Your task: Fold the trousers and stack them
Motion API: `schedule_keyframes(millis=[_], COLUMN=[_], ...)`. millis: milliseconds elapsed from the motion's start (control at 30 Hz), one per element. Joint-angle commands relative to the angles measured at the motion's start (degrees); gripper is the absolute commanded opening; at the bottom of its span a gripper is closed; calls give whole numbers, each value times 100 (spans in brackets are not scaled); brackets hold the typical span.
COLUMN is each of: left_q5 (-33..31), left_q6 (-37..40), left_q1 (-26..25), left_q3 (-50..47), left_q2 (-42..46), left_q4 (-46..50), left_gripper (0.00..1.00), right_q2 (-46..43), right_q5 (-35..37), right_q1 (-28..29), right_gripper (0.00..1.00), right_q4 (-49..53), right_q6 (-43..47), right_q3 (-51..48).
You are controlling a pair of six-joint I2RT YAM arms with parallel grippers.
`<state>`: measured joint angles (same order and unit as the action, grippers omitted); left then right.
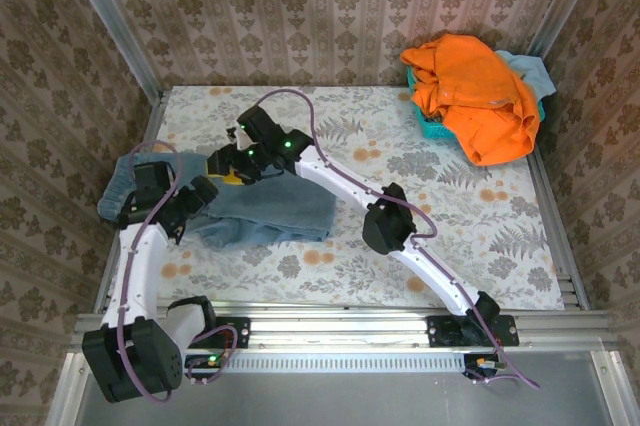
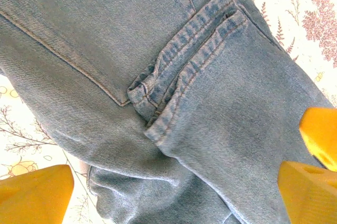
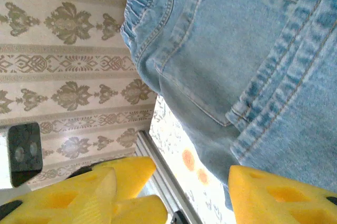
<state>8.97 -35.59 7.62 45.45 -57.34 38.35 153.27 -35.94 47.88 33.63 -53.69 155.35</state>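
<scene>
The jeans (image 1: 270, 214) lie folded on the left part of the table (image 1: 450, 206), reaching its left rail, as the overhead view shows. Up close, the left gripper (image 2: 176, 182) hangs spread wide over a stitched seam, holding nothing. The right gripper (image 3: 192, 192) is partly parted and empty above the jeans. An orange garment (image 1: 480, 96) sits far right.

No readable text or labels, seemingly.
</scene>
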Motion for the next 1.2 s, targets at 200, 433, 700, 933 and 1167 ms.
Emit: schedule_keyframes(millis=[200,433,700,933,1167], left_q5=[169,61,65,27,-16], left_q6=[-101,0,-36,17,118], left_q1=[-100,-763,-920,-920,-876], left_q3=[74,95,16,34,157], left_q2=[-146,-884,-1238,-1238,-1166], left_q4=[-264,-653,-960,-894,-732], left_gripper=[98,97,97,97,97], right_q2=[-3028,-4471,-4061,-3677,-3836], right_q5=[734,786,-195,-267,-109], right_q1=[-568,-1777,-1985,-1813,-1830], right_gripper=[61,67,67,65,5], right_q4=[205,-833,-1783,-2260,-2601], right_q6=[1248,1547,1533,1269,960], right_q3=[-3924,-7274,-8167,-8417,-8693])
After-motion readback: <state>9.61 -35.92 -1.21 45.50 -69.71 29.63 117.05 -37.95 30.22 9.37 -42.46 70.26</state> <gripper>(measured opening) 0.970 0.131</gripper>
